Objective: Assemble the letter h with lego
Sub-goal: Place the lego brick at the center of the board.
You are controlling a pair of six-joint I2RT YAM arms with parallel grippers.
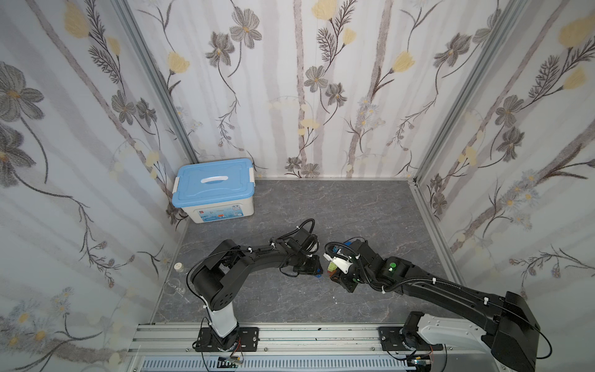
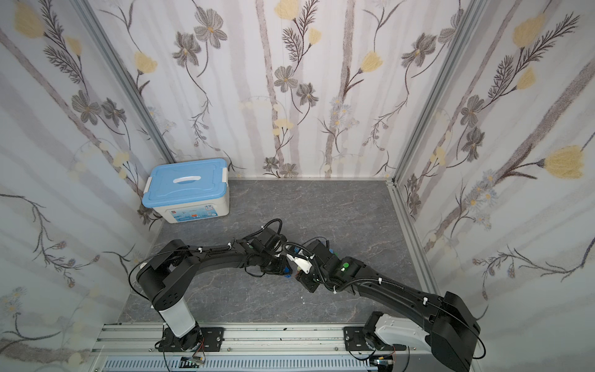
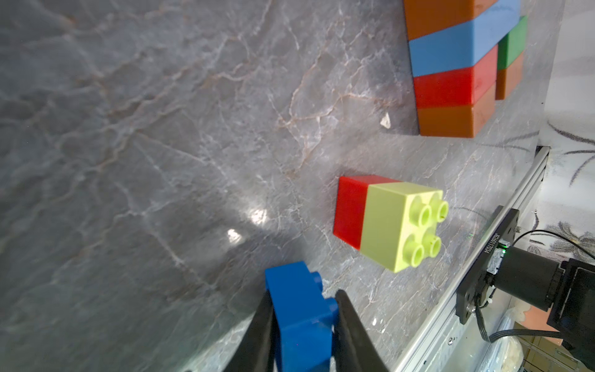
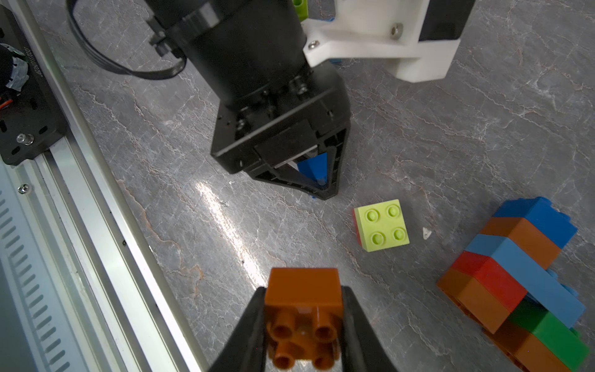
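Left jaws are closed tight on a dark-blue brick (image 3: 301, 319), gripping two opposite faces, close to the tabletop (image 3: 161, 128). Right jaws are likewise closed on an orange brick (image 4: 304, 296), held clear of the tabletop with its four studs facing the wrist camera. Both held bricks are close together near the middle of the tabletop. Near the left jaws a lime brick (image 4: 382, 225) stands studs up, pressed onto a red brick (image 3: 349, 207). Apart from this pair, a partly built assembly (image 4: 512, 277) lies on its side. One column runs orange, red, long light-blue brick (image 4: 531, 273), orange, dark blue. A green brick (image 4: 547, 328) and another orange one form a shorter column under the light-blue overhang. A white storage box (image 1: 214, 193) with a light-blue lid sits closed in the far left corner.
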